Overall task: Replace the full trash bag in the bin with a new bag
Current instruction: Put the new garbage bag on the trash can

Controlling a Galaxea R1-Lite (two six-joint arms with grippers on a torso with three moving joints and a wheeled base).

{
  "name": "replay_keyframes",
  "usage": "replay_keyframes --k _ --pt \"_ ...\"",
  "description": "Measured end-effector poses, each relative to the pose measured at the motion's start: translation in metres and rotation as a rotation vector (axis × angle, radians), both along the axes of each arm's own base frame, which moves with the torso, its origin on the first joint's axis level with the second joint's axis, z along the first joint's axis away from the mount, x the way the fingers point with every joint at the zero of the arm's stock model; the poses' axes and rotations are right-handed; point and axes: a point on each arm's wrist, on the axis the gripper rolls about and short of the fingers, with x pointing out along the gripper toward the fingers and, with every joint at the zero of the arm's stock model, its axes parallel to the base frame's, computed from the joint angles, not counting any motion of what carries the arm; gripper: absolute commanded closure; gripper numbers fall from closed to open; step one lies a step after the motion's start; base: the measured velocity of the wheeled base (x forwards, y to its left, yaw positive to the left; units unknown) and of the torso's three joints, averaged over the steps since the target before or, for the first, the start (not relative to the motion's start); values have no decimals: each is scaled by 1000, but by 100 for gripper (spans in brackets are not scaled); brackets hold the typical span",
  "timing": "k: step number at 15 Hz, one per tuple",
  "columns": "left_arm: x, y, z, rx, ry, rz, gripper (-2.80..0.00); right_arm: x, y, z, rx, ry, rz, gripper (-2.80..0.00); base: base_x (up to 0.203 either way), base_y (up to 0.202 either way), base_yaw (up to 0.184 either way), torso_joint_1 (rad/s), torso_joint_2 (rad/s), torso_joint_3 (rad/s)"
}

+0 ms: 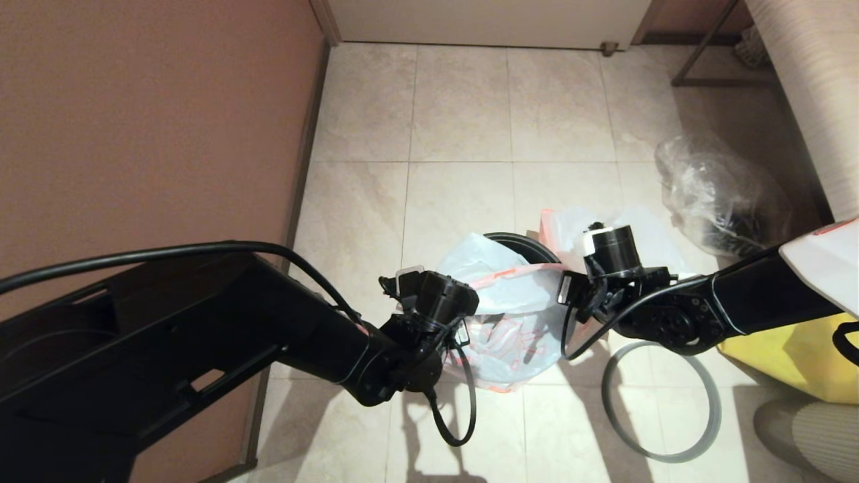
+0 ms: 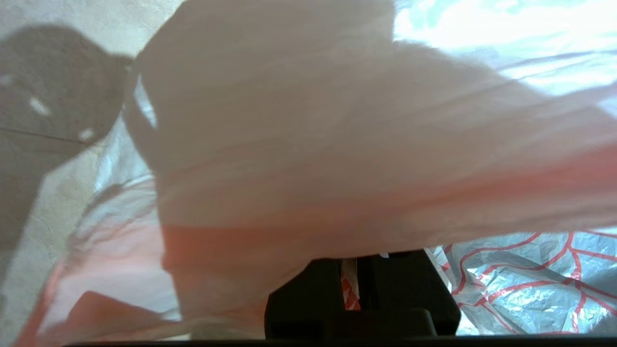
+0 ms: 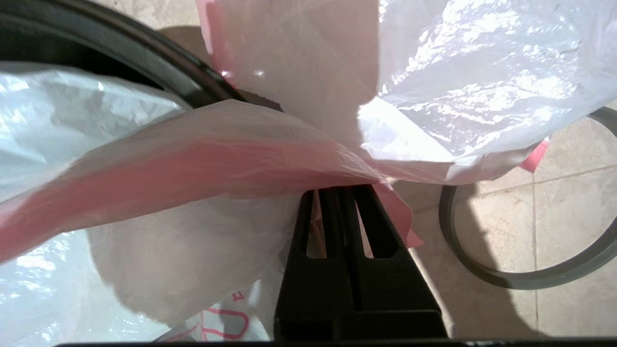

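The new bag [image 1: 511, 315], limp white plastic with an orange-pink edge and an orange leaf drawing, hangs stretched between my two grippers over the near side of the bin [image 1: 522, 241]. Only the black far rim of the bin shows. My left gripper [image 1: 451, 310] is shut on the bag's left edge, and film fills the gap between its fingers [image 2: 356, 258]. My right gripper [image 1: 582, 282] is shut on the right edge [image 3: 337, 190]. A loose part of the new bag [image 1: 637, 231] shows just behind the right wrist.
The grey rim ring [image 1: 661, 402] lies flat on the tiles near right of the bin. A clear bag with dark contents [image 1: 721, 194] stands at the far right. A yellow sack [image 1: 792, 355] is at the right edge and a brown wall [image 1: 147, 134] on the left.
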Motion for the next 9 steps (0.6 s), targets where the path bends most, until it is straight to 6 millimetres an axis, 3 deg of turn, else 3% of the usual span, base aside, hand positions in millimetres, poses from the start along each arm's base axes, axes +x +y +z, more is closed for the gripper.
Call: replay_keyframes --k 9 --pt "-9 -5 -6 17 18 -29 0 13 -3 13 40 -43 -3 0 0 0 0 0 0 0"
